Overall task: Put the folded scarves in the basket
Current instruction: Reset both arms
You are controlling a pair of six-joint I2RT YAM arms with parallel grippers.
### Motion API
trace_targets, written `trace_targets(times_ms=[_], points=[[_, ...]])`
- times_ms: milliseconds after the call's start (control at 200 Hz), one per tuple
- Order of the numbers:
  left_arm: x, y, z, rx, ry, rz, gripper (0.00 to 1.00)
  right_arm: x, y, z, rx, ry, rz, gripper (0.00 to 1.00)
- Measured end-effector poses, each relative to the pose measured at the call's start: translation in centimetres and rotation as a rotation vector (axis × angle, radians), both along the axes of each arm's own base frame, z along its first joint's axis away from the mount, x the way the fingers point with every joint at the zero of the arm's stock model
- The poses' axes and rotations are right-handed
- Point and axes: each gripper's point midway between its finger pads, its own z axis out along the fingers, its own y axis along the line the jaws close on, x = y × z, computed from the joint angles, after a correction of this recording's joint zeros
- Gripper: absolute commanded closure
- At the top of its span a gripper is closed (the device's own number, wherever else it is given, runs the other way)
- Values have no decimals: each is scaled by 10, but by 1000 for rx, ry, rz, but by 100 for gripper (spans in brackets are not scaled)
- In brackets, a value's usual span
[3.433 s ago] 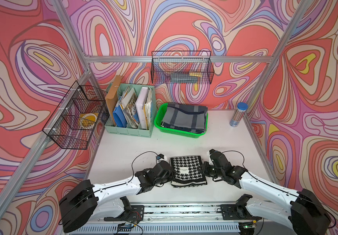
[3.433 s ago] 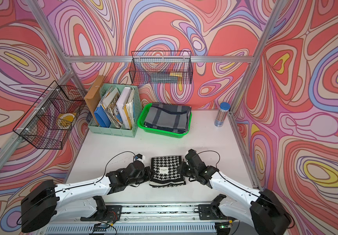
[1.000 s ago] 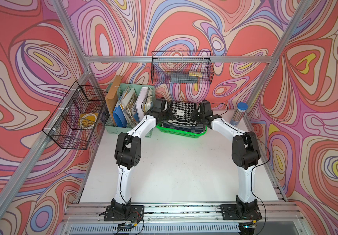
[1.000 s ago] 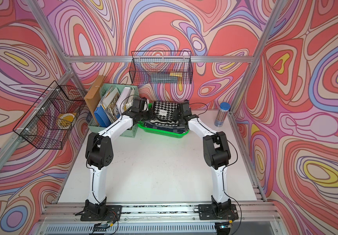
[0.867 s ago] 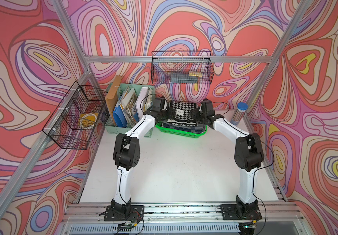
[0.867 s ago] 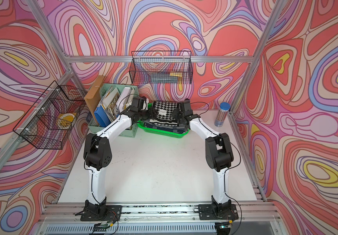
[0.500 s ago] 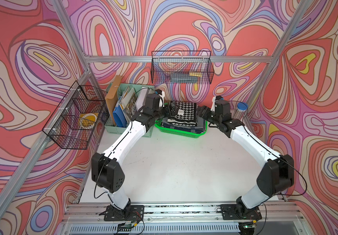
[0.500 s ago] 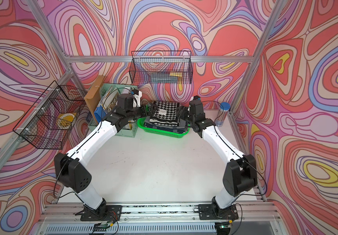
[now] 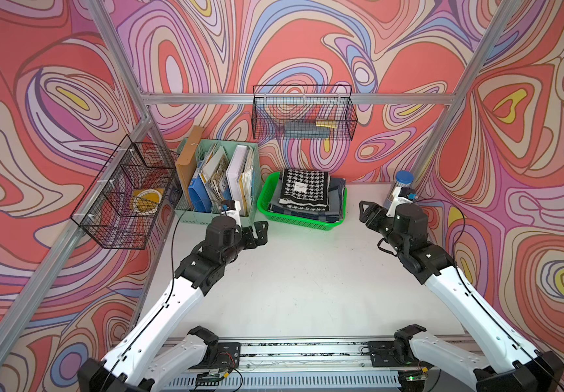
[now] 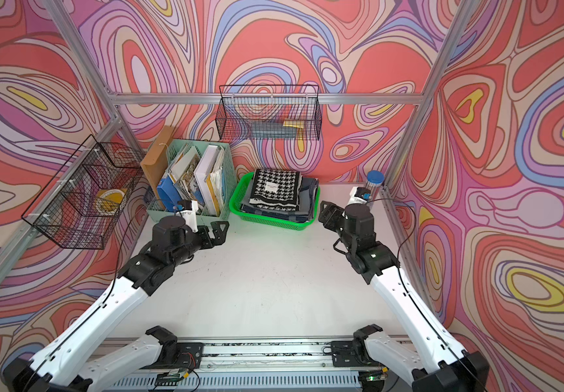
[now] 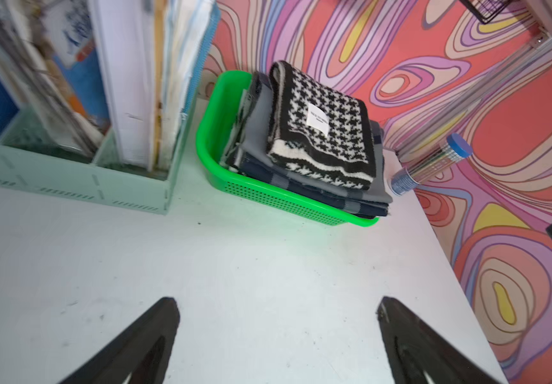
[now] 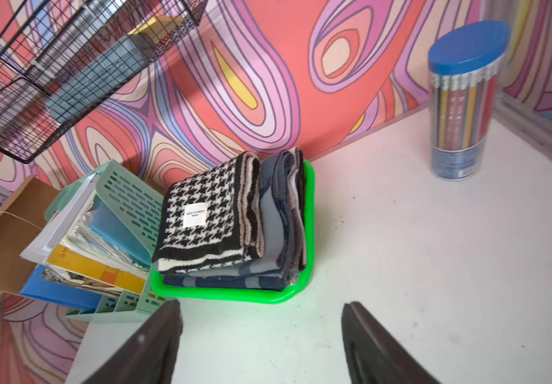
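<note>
Black-white knit scarf (image 9: 304,190) folded in perforated green basket (image 9: 299,224); left fingers (image 11: 148,339), right fingers (image 12: 155,342) wide.

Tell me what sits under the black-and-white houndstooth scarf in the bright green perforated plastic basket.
The black-and-white houndstooth scarf lies on a stack of folded grey and navy striped cloths inside the bright green plastic basket. The basket's floor and anything below that stack are covered.
</note>
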Motion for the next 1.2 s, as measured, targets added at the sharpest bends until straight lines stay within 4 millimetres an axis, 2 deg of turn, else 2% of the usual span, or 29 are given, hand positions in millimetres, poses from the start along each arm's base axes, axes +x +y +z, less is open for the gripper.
trace_targets(times_ms=[115,190,260,335,446,611,716,836,1031,1196], points=[[-17,40,-18,79,-59,142,1,-5,-21,-34,-80,11,-92,2],[-28,62,-40,140,-86,217,1,-6,-31,-58,-152,31,-124,2],[-32,75,-52,197,-136,254,1,-6,-36,-70,-230,27,-135,2],[-40,93,-68,272,-158,316,1,-2,-40,-74,-306,2,-140,2],[-43,112,-69,336,-205,406,1,-1,-45,-90,-403,-17,-139,2],[-33,121,-76,445,-217,470,1,-4,-49,-105,-492,-64,-133,2],[-22,124,-95,568,-169,484,1,-5,-49,-112,-541,-94,-122,2],[-12,127,-117,690,-115,481,1,-6,-50,-131,-595,-83,-111,2],[0,142,-137,701,-64,510,1,-2,-56,-163,-646,-29,-135,2],[10,144,-153,708,-41,499,1,4,-58,-174,-676,-21,-144,2]])
